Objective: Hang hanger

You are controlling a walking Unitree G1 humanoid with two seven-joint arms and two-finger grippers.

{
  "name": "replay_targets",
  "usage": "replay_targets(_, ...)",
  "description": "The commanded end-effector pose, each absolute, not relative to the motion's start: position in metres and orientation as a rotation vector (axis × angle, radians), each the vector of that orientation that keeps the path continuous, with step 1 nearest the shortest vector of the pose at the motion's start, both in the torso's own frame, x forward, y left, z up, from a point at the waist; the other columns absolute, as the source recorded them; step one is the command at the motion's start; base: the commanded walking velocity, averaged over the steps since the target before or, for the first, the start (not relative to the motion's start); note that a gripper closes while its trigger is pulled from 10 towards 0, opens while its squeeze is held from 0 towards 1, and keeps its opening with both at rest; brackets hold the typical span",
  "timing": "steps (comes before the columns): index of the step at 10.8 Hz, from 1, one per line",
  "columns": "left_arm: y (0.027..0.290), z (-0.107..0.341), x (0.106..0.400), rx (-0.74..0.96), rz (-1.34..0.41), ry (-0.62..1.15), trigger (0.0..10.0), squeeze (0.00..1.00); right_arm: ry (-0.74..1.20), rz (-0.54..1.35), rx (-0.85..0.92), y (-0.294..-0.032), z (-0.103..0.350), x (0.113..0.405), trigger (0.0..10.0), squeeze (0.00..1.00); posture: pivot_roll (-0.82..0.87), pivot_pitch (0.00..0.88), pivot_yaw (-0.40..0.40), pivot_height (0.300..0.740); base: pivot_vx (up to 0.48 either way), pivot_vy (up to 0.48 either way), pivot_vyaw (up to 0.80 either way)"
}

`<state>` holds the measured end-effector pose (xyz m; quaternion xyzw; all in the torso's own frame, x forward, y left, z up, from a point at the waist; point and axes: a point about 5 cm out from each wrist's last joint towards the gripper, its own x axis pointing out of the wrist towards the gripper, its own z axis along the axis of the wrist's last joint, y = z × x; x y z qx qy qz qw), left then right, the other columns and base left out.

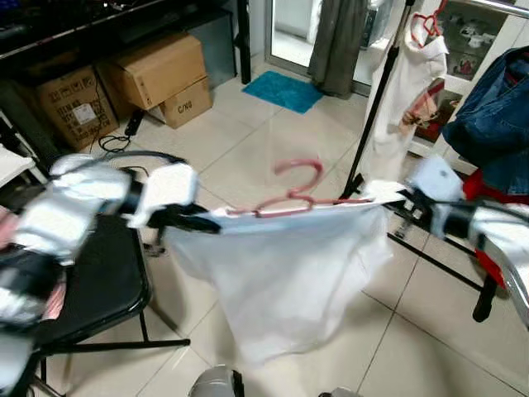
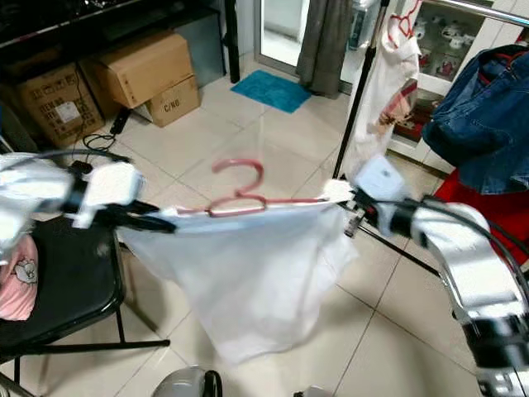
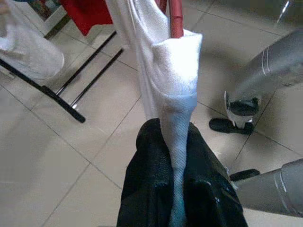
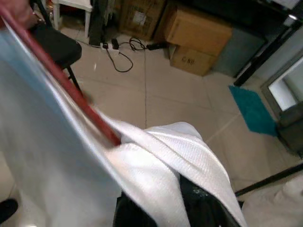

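2 silver arms reach forward and hold a white garment (image 1: 285, 273) stretched out between them, with a red hanger (image 1: 291, 197) threaded through its top edge. Taking the hanger as the landmark: the left gripper (image 1: 198, 219) sits at its left end, the forearm coming in nearly level from the robot's left, above a black folding chair (image 1: 95, 285). In the left wrist view the 2 black fingers (image 3: 151, 189) are pressed together on a twisted strip of the white cloth, with the red bar rising just beyond the pinch. The right gripper (image 2: 351, 211) sits at the hanger's right end; its arm bends at the elbow and sweeps in from the robot's right. In the right wrist view the cloth drapes over the black fingers (image 4: 199, 203), which grip a fold of it where the red bar enters the fabric. The hanger's hook stands upright above the middle of the bar, blurred, in open air over the tiled floor (image 1: 248, 141). The garment hangs below the bar in a loose sheet.

Beyond the hanger's right end stands a black clothes rack (image 1: 376, 99) carrying another white garment (image 1: 405, 107) on a red hanger, and a blue denim jacket (image 1: 496, 116). Far behind the hanger's left end are cardboard boxes (image 1: 161, 70), and straight behind it a teal mat (image 1: 283, 89).
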<state>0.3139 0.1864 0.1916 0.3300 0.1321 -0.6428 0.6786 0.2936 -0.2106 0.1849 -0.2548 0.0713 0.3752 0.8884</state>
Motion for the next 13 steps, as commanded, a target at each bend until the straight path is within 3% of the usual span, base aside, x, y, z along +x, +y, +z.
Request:
replay_targets(1, 0.183, 0.195, 0.320, 0.793, -1.432, 0.287, 0.0, 0.00, 0.113, 0.854, -0.568, -0.197, 0.197, 0.291, 0.0, 0.00, 0.02, 0.042, 0.043, 0.740, 0.000, 0.000, 0.00)
replay_targets(5, 0.182, 0.198, 0.330, 0.788, -1.400, 0.275, 0.0, 0.00, 0.198, 0.864, -0.688, -0.204, 0.196, 0.280, 0.0, 0.00, 0.01, 0.032, 0.047, 0.740, 0.000, 0.000, 0.00)
replay_targets(6, 0.177, 0.196, 0.328, 0.769, -1.441, 0.261, 0.0, 0.00, 0.181, 0.878, -0.679, -0.198, 0.200, 0.280, 4.2, 0.00, 0.01, 0.025, 0.046, 0.740, 0.000, 0.000, 0.00)
replay_targets(7, 0.173, 0.193, 0.326, 0.773, -1.470, 0.272, 0.0, 0.00, 0.205, 0.904, -0.654, -0.194, 0.202, 0.279, 10.0, 0.00, 0.01, 0.019, 0.046, 0.740, 0.000, 0.000, 0.00)
replay_targets(8, 0.173, 0.192, 0.328, 0.785, -1.463, 0.280, 0.0, 0.00, 0.242, 0.916, -0.676, -0.196, 0.204, 0.278, 10.0, 1.00, 0.01, 0.017, 0.045, 0.740, 0.000, 0.000, 0.00)
replay_targets(13, 0.180, 0.190, 0.330, 0.812, -1.441, 0.342, 0.0, 0.00, 0.311, 0.941, -0.851, -0.204, 0.224, 0.274, 10.0, 1.00, 0.01, 0.009, 0.035, 0.740, 0.000, 0.000, 0.00)
